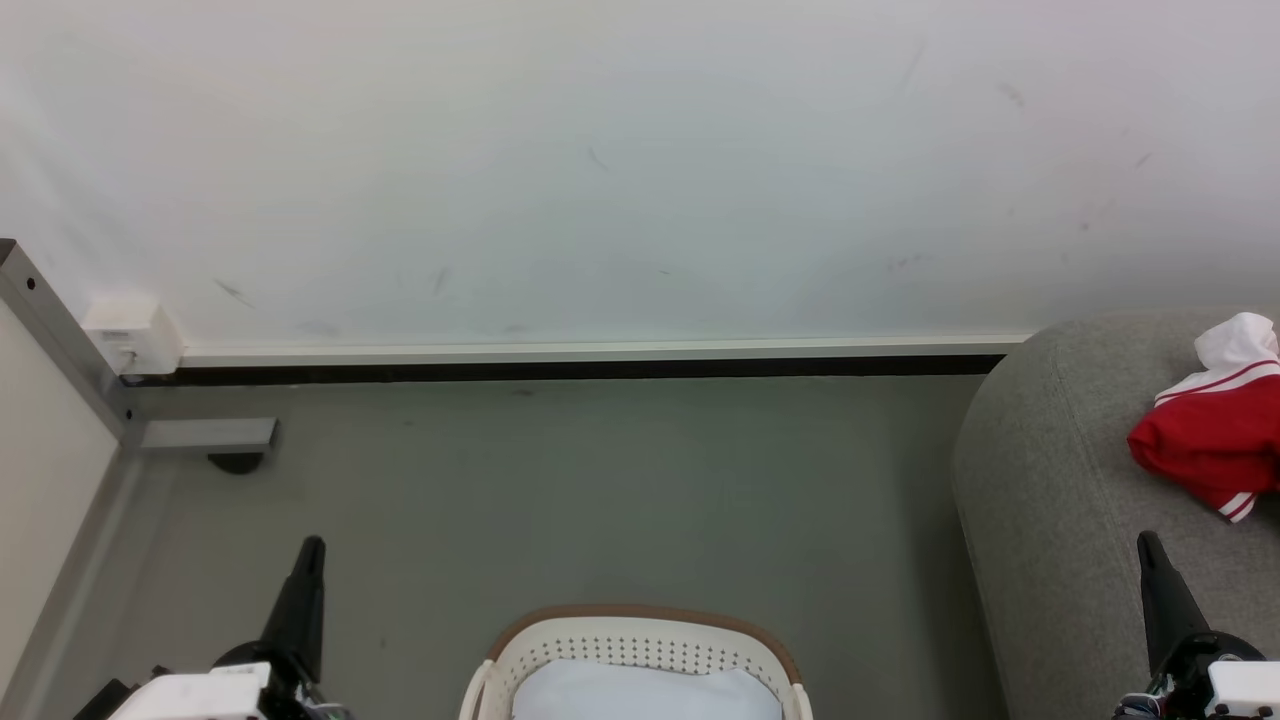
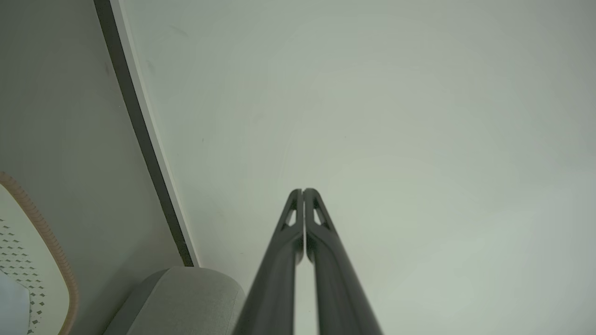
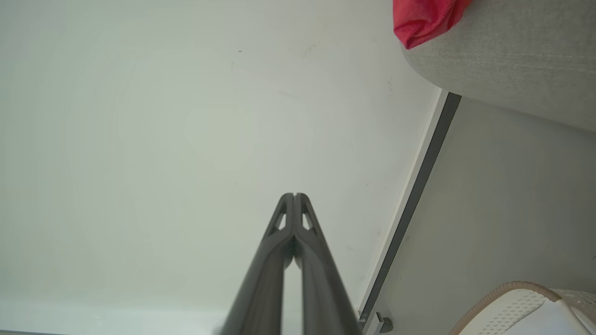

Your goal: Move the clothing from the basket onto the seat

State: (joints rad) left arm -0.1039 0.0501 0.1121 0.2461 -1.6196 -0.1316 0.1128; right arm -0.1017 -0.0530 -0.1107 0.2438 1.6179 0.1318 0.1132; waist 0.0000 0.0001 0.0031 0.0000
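The left claw [image 1: 312, 548], pressed together and empty, points to 12; the basket [image 1: 640, 645], a pale cloth [image 1: 645, 695] in it, lies at its 4 o'clock, nearer this arm, I judge. The right claw [image 1: 1148, 542], also pressed together, has the basket at 8; on the sofa [image 1: 1050, 480] a red jersey [image 1: 1205, 445] lies at its 1
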